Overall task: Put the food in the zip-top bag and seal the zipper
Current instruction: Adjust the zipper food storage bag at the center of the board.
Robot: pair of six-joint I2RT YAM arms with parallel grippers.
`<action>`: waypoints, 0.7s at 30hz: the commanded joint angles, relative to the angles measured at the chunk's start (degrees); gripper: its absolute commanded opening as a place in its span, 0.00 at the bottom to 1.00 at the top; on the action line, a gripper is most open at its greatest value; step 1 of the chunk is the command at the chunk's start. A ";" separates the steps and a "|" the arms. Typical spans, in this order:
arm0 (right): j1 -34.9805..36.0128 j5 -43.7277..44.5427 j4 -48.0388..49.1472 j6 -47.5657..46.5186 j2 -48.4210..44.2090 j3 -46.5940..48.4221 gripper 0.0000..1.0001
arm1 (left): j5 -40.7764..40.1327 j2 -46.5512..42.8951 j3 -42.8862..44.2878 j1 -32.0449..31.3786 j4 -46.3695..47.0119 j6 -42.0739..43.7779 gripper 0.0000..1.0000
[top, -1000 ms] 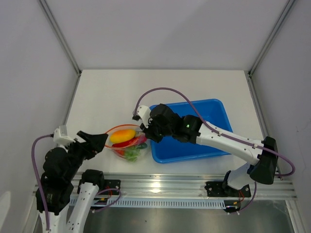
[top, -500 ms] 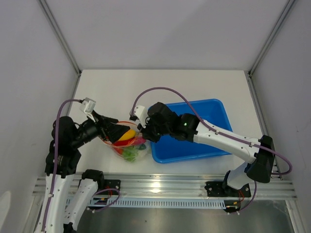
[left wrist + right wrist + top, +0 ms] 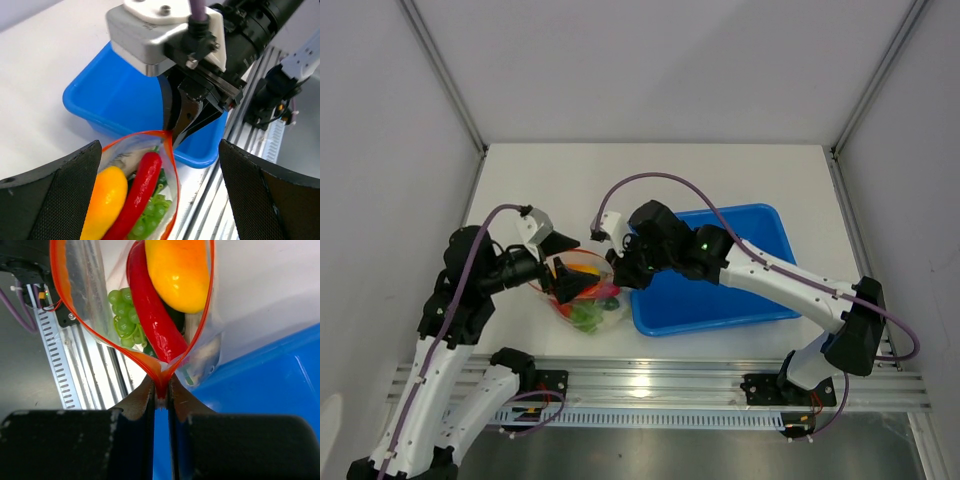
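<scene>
At the left, the left gripper (image 3: 563, 265) hangs over the near-left part of the bench (image 3: 550, 180) with its fingers spread wide apart, one on each side of the open mouth of the zip-top bag (image 3: 586, 297). They grip nothing. That straddling pose looks meant for coming down on the free end of the mouth and pressing it shut.

The bag lies on the bench just left of the blue tray (image 3: 750, 225), touching or almost touching its wall. Its zipper (image 3: 57, 300) gapes in a loop. Inside are the yellow squash (image 3: 177, 270), the red chili (image 3: 150, 310) and the green grapes (image 3: 122, 315). Other pieces underneath are too hidden to name, so the filling seems done and the sealing not yet.

To the right, the right gripper (image 3: 160, 390) has its fingers together, clamped on the zipper at the tray-side corner of the mouth. That hold probably anchors the crinkly bag so the strip stays taut while the other end is closed.
</scene>
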 commanded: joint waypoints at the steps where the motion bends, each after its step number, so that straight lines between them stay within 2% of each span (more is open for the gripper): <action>1: -0.96 -3.86 0.66 -0.68 -0.69 2.65 0.00 | 1.02 -0.34 0.08 -2.13 1.66 12.67 0.99; 5: -1.58 -4.74 0.31 -0.77 -0.42 2.74 0.00 | 3.04 1.32 0.60 -2.31 2.11 16.19 0.99; 12: -2.37 -5.97 0.05 -1.03 -0.60 3.18 0.00 | 4.45 5.45 -1.16 -3.10 0.80 27.61 0.99; 21: -3.34 -7.21 0.05 -1.29 -0.69 2.83 0.00 | 6.46 11.43 -3.09 -5.30 2.99 30.17 0.99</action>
